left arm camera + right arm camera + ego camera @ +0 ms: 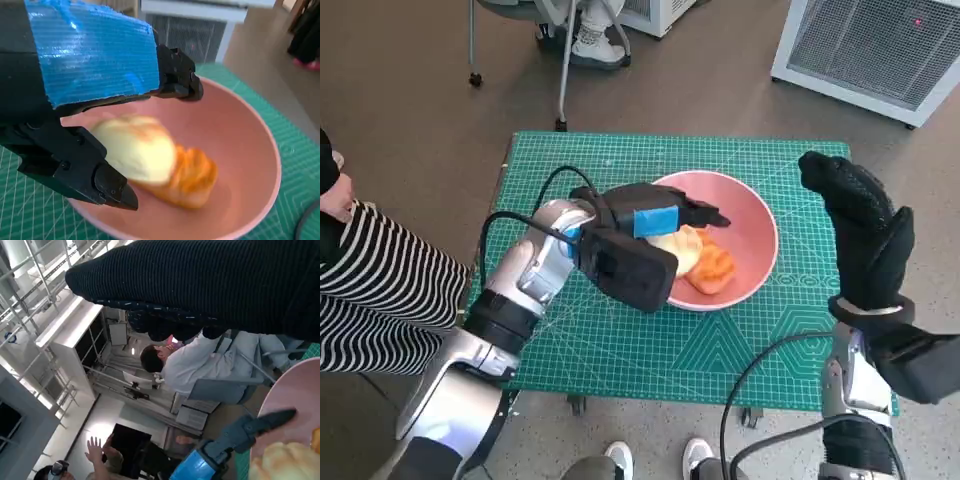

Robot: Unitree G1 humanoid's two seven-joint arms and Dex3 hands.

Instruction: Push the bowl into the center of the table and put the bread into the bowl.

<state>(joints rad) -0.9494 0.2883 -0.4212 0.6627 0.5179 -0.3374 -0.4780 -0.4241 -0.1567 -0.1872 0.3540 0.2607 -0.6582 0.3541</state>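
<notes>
Right now, nearest to me in the head view, my left robot hand (645, 235) hangs over the near-left part of the pink bowl (760, 235), its black fingers (102, 182) spread apart on either side of the bread (695, 258). From the wrist view I judge that it holds nothing: the fingers stand clear of the two pieces of bread, which lie on the bowl's bottom, one pale and the other orange-brown. The picture is a little blurred there, so I cannot rule out a light touch on the pale one.

The bowl sits on the green cutting mat (620, 340) that covers the desk, roughly in the middle and a little toward the right. So both halves of the task look done or nearly so, as far as I can judge.

My right robot hand (865, 235), in its black knitted glove, stands raised just beside the bowl's right rim, fingers pointing up and loosely apart, holding nothing.

For the step in hand, the release, I would lift the left robot hand straight up and out, keeping the fingers wide so they do not catch the bread or drag the near rim, and only then swing it back. The right one should stay off the rim so the bowl is not nudged.

Farther off I see a person in striped clothing (380, 290) at the left and a white grilled cabinet (870, 50) beyond the desk. I can read no brand, label or writing anywhere; the mat's printed grid shows no legible figures.
</notes>
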